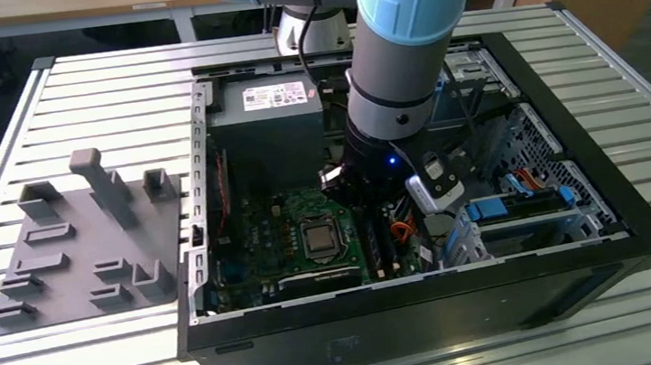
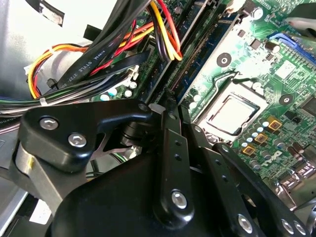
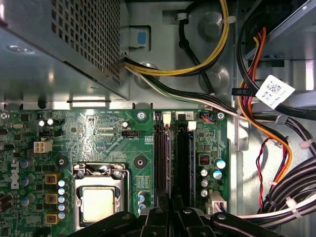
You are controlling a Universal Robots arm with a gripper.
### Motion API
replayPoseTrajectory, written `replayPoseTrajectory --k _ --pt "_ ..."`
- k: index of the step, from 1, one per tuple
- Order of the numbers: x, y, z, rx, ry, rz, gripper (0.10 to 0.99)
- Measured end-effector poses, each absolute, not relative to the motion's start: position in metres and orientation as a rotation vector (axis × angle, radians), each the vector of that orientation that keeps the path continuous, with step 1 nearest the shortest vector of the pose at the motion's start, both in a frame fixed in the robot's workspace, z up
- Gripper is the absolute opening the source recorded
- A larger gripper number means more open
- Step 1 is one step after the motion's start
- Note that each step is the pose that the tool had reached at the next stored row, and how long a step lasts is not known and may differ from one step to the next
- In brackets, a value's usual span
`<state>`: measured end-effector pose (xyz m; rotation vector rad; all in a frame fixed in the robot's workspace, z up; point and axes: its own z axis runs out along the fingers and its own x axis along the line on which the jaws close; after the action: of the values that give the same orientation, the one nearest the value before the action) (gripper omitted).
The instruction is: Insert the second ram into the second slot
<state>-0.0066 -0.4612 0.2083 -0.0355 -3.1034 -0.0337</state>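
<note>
In the first wrist view the hand (image 3: 170, 213) is hovering low over the motherboard (image 3: 98, 133). The second ram (image 3: 170, 163), a thin bluish strip seen edge-on, is running out from it toward 12 o'clock between the dark slots (image 3: 183, 158). Whether the hand is gripping it, I cannot tell. A white printed label (image 3: 274, 91) is hanging among the cables (image 3: 296, 182) at 2 o'clock. In the exterior view another label (image 1: 277, 95) is sitting on the power supply (image 1: 267, 143).

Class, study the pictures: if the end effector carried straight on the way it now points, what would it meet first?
Most likely the memory slots on the green circuit board, which lie straight ahead of the end effector in the first wrist view. How far off they are is unclear.
</note>
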Motion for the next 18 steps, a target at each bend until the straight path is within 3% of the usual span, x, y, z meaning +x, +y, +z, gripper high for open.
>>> replayPoseTrajectory --k 18 --pt "-0.0067 -0.4611 0.2119 -0.036 -3.104 -0.018 0.137"
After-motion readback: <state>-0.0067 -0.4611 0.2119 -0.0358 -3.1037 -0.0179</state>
